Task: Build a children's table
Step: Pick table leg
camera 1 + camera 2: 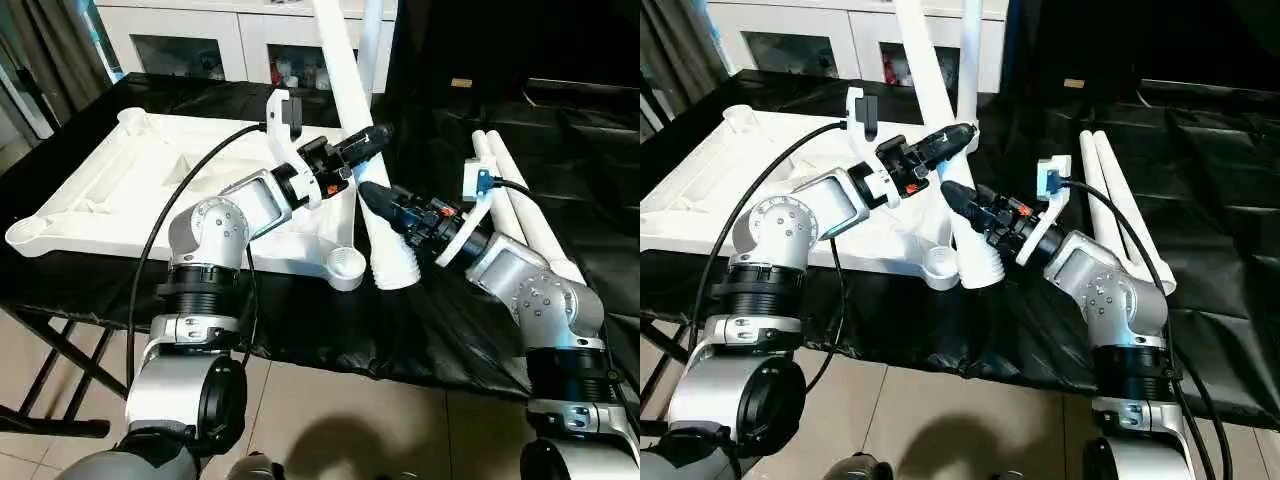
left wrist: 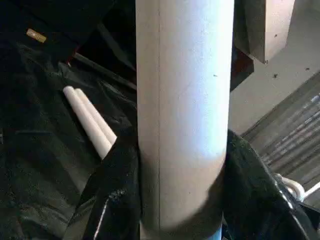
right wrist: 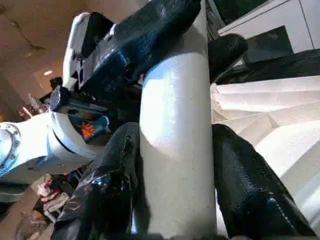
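The children's table top (image 1: 120, 190) lies upside down, ribs up, on the black-sheeted work table. One white leg (image 1: 350, 90) leans steeply over its front right corner. The leg's ribbed lower end (image 1: 392, 268) rests just beside the round corner socket (image 1: 347, 265). My left gripper (image 1: 365, 140) is shut on this leg, one finger (image 2: 115, 190) pressed against each side. Just below it, my right gripper (image 1: 375, 195) is shut on the same leg (image 3: 177, 150), black fingers (image 3: 250, 185) hugging it. A second leg (image 1: 372, 30) stands upright behind.
Two more white legs (image 1: 520, 200) lie side by side on the black sheet (image 1: 600, 150) beyond my right wrist. A white glass-door cabinet (image 1: 200, 40) stands behind the work table. Tiled floor shows below the table's front edge.
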You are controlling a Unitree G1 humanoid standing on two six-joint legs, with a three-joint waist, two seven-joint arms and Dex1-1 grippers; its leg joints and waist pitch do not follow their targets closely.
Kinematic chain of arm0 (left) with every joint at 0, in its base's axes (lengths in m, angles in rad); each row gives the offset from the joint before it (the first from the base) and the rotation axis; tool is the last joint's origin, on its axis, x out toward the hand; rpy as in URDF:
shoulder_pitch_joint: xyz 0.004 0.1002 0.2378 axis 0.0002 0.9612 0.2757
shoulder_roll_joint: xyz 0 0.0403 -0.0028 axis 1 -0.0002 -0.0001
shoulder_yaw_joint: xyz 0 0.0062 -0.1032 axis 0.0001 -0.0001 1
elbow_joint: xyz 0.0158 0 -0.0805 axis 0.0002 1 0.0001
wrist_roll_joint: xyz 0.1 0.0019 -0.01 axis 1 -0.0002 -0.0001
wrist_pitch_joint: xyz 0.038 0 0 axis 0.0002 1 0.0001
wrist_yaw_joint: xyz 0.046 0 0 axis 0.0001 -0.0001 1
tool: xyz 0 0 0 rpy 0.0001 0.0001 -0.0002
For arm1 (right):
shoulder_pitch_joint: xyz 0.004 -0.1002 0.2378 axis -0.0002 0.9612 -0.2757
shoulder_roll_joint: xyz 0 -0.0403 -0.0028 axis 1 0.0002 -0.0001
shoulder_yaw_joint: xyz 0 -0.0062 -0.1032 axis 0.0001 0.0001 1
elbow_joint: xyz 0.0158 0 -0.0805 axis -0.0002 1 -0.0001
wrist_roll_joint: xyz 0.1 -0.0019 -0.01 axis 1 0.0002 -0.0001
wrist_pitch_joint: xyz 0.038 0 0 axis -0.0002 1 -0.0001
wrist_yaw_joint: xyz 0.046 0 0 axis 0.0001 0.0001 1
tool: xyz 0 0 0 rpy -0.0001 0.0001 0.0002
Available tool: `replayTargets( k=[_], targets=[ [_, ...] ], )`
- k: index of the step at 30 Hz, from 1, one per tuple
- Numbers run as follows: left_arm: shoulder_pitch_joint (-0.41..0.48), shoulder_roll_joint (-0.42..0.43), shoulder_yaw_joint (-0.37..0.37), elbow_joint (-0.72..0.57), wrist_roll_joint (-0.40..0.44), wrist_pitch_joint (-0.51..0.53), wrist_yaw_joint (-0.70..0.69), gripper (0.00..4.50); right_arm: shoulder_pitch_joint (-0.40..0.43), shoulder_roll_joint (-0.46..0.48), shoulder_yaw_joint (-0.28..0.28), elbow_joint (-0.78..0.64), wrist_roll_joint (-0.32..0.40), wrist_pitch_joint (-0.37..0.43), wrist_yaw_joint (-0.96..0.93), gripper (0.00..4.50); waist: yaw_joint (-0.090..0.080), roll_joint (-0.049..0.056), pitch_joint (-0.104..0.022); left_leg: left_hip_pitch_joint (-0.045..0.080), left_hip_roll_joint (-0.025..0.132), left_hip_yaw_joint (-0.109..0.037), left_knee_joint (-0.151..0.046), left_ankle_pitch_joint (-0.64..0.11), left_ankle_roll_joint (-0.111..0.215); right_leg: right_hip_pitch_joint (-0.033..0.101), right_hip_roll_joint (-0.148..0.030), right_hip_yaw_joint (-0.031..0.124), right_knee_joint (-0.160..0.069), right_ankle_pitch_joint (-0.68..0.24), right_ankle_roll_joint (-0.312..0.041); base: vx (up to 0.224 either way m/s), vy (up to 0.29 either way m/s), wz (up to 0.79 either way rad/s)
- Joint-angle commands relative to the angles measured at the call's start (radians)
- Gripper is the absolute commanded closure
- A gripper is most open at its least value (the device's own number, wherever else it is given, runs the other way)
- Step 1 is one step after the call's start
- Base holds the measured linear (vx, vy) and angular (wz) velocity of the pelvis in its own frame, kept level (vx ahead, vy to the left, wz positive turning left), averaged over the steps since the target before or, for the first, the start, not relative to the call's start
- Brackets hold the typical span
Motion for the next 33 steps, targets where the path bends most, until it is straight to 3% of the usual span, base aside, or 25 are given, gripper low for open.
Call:
replayTargets(
  k=[1, 2, 5, 8, 11, 20, 28, 33],
  targets=[
    [-0.006, -0.001, -0.030, -0.034, -0.005, -0.018, -0.035, 2.62, -0.016, -0.011, 0.016, -0.001, -0.028, 0.001, -0.028, 2.69, -0.003, -0.021, -0.088, 0.009, 0.027, -0.009, -0.058, -0.044, 0.060, 0.070, -0.079, 0.047, -0.077, -0.142, -0.165, 0.000, 0.000, 0.00],
    [-0.008, 0.000, -0.033, -0.034, 0.000, -0.025, -0.038, 2.62, -0.018, -0.013, 0.020, -0.002, -0.027, 0.006, -0.025, 2.69, -0.002, -0.021, -0.088, 0.009, 0.026, -0.009, -0.058, -0.045, 0.060, 0.070, -0.079, 0.047, -0.078, -0.145, -0.163, 0.000, 0.000, 0.00],
    [-0.015, 0.020, -0.062, -0.030, 0.021, -0.045, -0.076, 2.65, -0.030, -0.033, 0.044, 0.005, -0.043, 0.032, -0.026, 2.00, -0.002, -0.020, -0.087, 0.010, 0.026, -0.009, -0.059, -0.045, 0.059, 0.070, -0.079, 0.047, -0.079, -0.155, -0.158, 0.000, 0.000, 0.00],
    [-0.027, 0.043, -0.088, -0.022, 0.039, -0.069, -0.126, 2.65, -0.043, -0.073, 0.084, 0.014, -0.074, 0.039, 0.005, 1.92, -0.003, -0.020, -0.088, 0.011, 0.026, -0.010, -0.059, -0.036, 0.055, 0.071, -0.077, 0.048, -0.078, -0.157, -0.146, 0.000, 0.000, 0.00],
    [-0.032, 0.084, -0.146, -0.037, 0.058, -0.080, -0.222, 2.65, -0.062, -0.133, 0.132, 0.033, -0.103, 0.057, 0.065, 1.58, -0.004, -0.019, -0.089, 0.010, 0.027, -0.009, -0.057, -0.034, 0.057, 0.069, -0.077, 0.049, -0.073, -0.128, -0.160, 0.000, 0.000, 0.00],
    [-0.041, 0.159, -0.241, -0.052, 0.075, -0.080, -0.379, 2.66, -0.093, -0.225, 0.233, 0.057, -0.122, 0.115, 0.182, 1.55, -0.001, -0.025, -0.090, 0.010, 0.029, -0.008, -0.055, -0.035, 0.061, 0.072, -0.079, 0.049, -0.069, -0.123, -0.180, 0.000, 0.000, 0.00],
    [-0.045, 0.176, -0.257, -0.042, 0.085, -0.096, -0.407, 2.66, -0.080, -0.261, 0.303, 0.040, -0.134, 0.135, 0.249, 1.55, 0.001, -0.026, -0.091, 0.009, 0.028, -0.007, -0.052, -0.030, 0.064, 0.073, -0.078, 0.048, -0.066, -0.110, -0.190, 0.000, 0.000, 0.00],
    [-0.048, 0.180, -0.260, -0.035, 0.083, -0.097, -0.416, 2.66, -0.075, -0.263, 0.310, 0.039, -0.145, 0.113, 0.251, 1.55, 0.000, -0.025, -0.091, 0.008, 0.028, -0.007, -0.052, -0.032, 0.061, 0.073, -0.078, 0.048, -0.066, -0.114, -0.188, 0.000, 0.000, 0.00]
  ],
)
